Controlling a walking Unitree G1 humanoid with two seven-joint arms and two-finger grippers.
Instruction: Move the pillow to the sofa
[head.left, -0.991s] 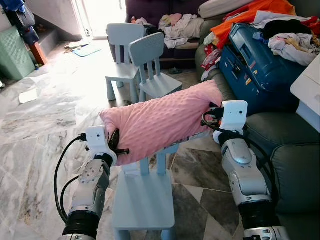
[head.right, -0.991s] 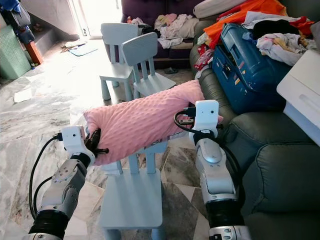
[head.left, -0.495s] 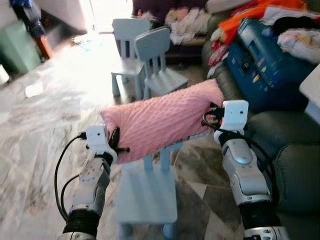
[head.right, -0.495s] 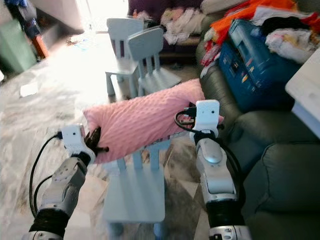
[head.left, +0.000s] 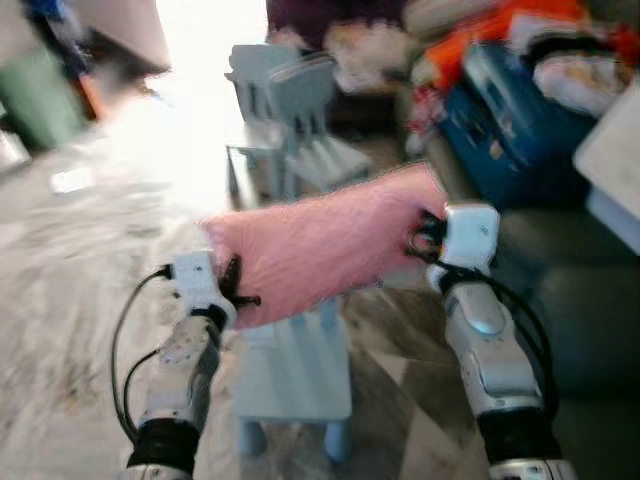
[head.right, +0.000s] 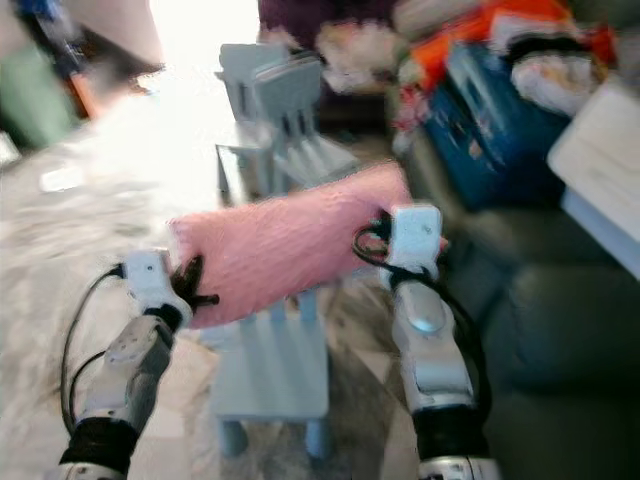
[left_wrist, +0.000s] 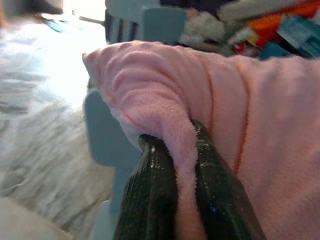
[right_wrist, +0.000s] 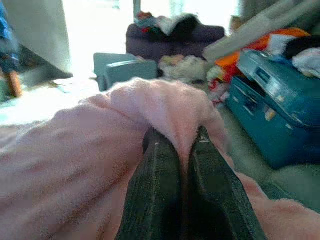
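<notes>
Both arms carry the pillow (head.left: 325, 245) above a small chair (head.left: 295, 365), left end effector (left_wrist: 175, 165) and right end effector (right_wrist: 182, 150) each pinching a corner. Keep both pinches firm and level approaching the sofa (head.left: 590, 300) beyond.

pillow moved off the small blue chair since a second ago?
Cannot tell: the pillow, pinched by both grippers, hangs over the small blue chair as before; the blurred camera view shifted.

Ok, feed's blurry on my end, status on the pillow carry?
Left gripper and right gripper: jaws clamped on opposite ends of pink pillow. Pillow held above small blue chair. Sofa on the right, piled with a blue suitcase and clothes.
</notes>
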